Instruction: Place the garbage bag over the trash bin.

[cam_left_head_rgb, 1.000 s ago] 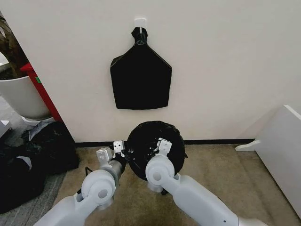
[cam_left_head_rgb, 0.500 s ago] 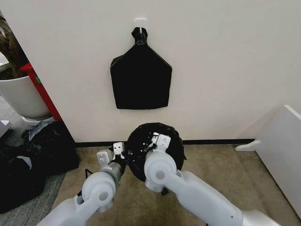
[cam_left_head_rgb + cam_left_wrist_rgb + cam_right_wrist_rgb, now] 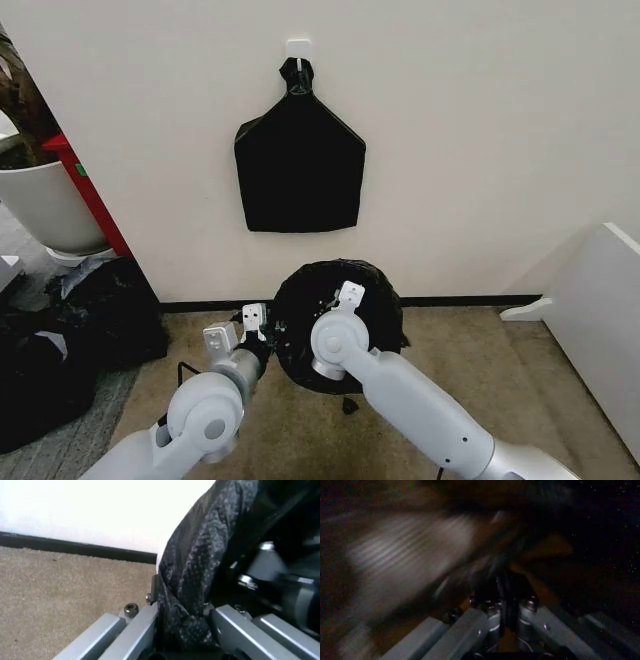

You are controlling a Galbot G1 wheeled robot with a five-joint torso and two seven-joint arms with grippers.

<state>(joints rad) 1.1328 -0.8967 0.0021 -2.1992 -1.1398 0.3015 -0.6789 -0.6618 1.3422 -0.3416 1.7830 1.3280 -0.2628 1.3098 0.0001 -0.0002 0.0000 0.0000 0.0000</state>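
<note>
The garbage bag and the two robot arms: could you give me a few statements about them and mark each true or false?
1. The garbage bag is stretched over the trash bin on the floor by the wall. True.
2. The left gripper has its fingers shut on the bag's film. True.
3. The flat black bag lies on the carpet. False: it hangs from a hook on the wall.
4. The right gripper is parked far from the bin. False: it reaches into the bag's mouth.
5. A white planter pot stands to the robot's right. False: it stands to its left.
</note>
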